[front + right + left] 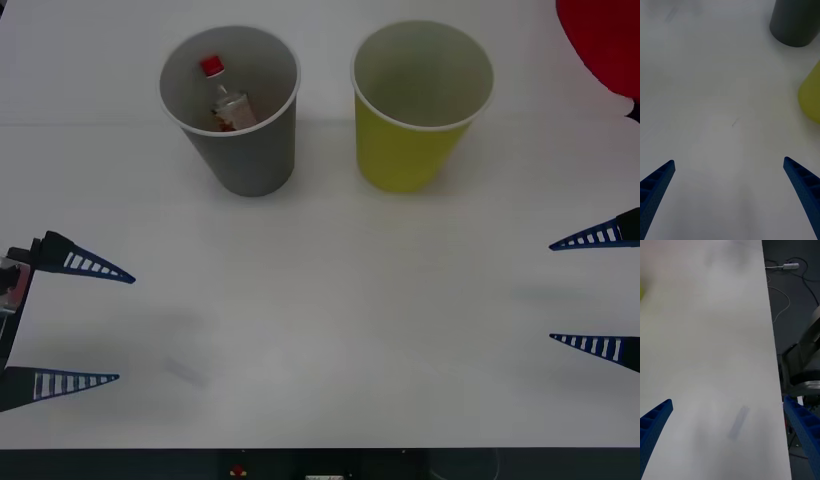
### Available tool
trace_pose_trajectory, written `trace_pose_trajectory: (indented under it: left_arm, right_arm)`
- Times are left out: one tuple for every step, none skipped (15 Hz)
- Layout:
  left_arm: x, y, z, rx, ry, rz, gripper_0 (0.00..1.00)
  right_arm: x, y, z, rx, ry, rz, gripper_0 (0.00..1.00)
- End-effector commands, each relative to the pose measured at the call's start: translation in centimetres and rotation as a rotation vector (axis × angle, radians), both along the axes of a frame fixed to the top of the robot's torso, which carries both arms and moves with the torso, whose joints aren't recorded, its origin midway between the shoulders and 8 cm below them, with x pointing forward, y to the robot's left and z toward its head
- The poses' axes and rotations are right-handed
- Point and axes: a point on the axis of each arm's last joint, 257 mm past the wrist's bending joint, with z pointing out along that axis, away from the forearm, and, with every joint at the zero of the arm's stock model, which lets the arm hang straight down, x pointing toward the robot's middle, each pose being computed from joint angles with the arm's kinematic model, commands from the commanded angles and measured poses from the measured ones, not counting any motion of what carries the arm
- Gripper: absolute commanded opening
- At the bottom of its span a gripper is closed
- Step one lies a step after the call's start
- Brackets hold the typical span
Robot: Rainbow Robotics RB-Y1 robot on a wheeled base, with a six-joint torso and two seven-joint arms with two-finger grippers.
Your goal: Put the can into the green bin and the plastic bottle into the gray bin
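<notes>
The gray bin (245,160) stands at the back left of the table, and the plastic bottle (228,100) lies tilted inside it, red cap up. Beside it to the right stands the green bin (400,150). The can is out of view. At the table's left edge my left gripper (125,328) is open and holds nothing. My right gripper (550,292) is open at the right edge, equally bare. The right wrist view shows the right gripper (728,161) over bare table, with the gray bin (795,22) and the green bin (810,97) farther off. The left gripper (727,400) hangs over the table's left side.
A red object (600,40) sits at the back right corner. The white table (330,300) stretches between the grippers and the cups. Past the table edge (771,333), cables (786,285) lie on the dark floor beside the robot's base (805,363).
</notes>
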Motion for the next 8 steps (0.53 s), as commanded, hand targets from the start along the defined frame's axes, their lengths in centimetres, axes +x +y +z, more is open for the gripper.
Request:
trace_pose_trajectory:
  left_arm:
    - [-0.31,0.68,-0.39,0.04,-0.01,-0.045,1.0]
    - [-0.11,0.93,-0.47,0.052,-0.015,-0.039,1.0]
    - [0.19,1.2,-0.58,0.072,-0.025,-0.038,1.0]
    - [0.31,1.41,-0.81,0.083,-0.025,-0.032,1.0]
    - [0.33,1.48,-0.83,0.086,-0.025,-0.031,1.0]
    - [0.37,1.53,-0.81,0.087,-0.026,-0.029,1.0]
    - [0.38,1.56,-0.84,0.088,-0.025,-0.027,1.0]
    - [0.41,1.56,-0.8,0.086,-0.024,-0.024,1.0]
  right_arm:
    - [0.0,0.0,0.0,0.0,0.0,0.0,1.0]
    - [0.0,0.0,0.0,0.0,0.0,0.0,1.0]
    - [0.0,0.0,0.0,0.0,0.0,0.0,1.0]
    - [0.0,0.0,0.0,0.0,0.0,0.0,1.0]
    - [0.0,0.0,0.0,0.0,0.0,0.0,1.0]
    - [0.0,0.0,0.0,0.0,0.0,0.0,1.0]
    - [0.0,0.0,0.0,0.0,0.0,0.0,1.0]
    - [0.0,0.0,0.0,0.0,0.0,0.0,1.0]
